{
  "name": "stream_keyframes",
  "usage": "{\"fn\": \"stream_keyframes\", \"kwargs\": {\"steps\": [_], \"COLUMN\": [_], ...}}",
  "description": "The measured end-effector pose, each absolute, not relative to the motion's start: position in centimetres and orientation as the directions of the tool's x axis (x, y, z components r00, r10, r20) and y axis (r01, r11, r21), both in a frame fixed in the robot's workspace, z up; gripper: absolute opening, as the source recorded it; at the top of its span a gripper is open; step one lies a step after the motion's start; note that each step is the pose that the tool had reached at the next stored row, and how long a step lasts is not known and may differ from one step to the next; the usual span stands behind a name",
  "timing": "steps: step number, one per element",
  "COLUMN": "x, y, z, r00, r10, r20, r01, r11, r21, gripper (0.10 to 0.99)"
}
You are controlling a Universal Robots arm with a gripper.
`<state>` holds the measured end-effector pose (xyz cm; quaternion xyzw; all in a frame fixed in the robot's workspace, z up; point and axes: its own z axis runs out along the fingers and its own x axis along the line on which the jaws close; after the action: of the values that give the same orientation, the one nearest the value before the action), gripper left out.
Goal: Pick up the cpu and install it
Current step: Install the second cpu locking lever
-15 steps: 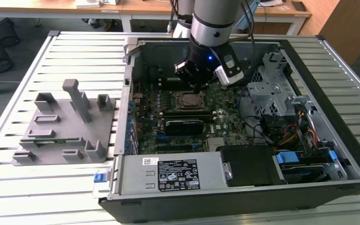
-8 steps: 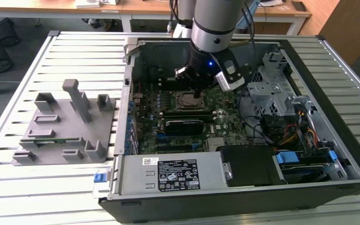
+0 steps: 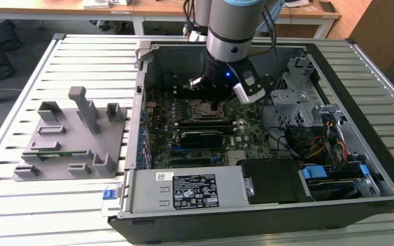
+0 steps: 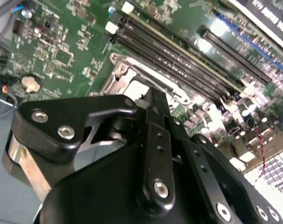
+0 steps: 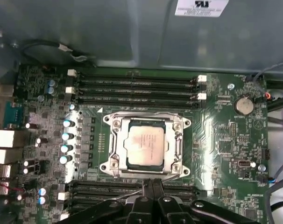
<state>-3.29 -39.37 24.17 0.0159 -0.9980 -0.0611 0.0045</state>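
Note:
The cpu [image 5: 145, 143], a flat square chip with a silver-grey top, lies flat inside the metal socket frame [image 5: 114, 140] on the green motherboard [image 5: 221, 135]. In the first wrist view my gripper [image 5: 153, 183] hovers just off one edge of the socket, its black fingers pressed together with nothing between them. In the second wrist view the gripper [image 4: 154, 96] covers much of the socket, and a pale corner of the cpu [image 4: 139, 88] shows past it. In the exterior view the arm [image 3: 230, 36] reaches down into the open computer case [image 3: 361, 169], right above the socket [image 3: 209, 108].
Memory slots [image 5: 137, 84] run on both sides of the socket, and a coin battery [image 5: 244, 105] sits nearby. A grey plastic fixture [image 3: 70, 138] stands on the slatted table at the exterior view's left. Inside the case are a power supply [image 3: 190, 189] and a metal drive cage [image 3: 299, 87].

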Motion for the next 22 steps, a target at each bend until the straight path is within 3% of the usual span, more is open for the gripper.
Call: {"fn": "stream_keyframes", "kwargs": {"steps": [22], "x": [-5.9], "y": [-40.2], "z": [23.3], "r00": [-0.999], "r10": [-0.037], "r20": [0.003], "r01": [-0.036], "r11": [0.992], "r21": [0.125], "gripper": [0.106]}}
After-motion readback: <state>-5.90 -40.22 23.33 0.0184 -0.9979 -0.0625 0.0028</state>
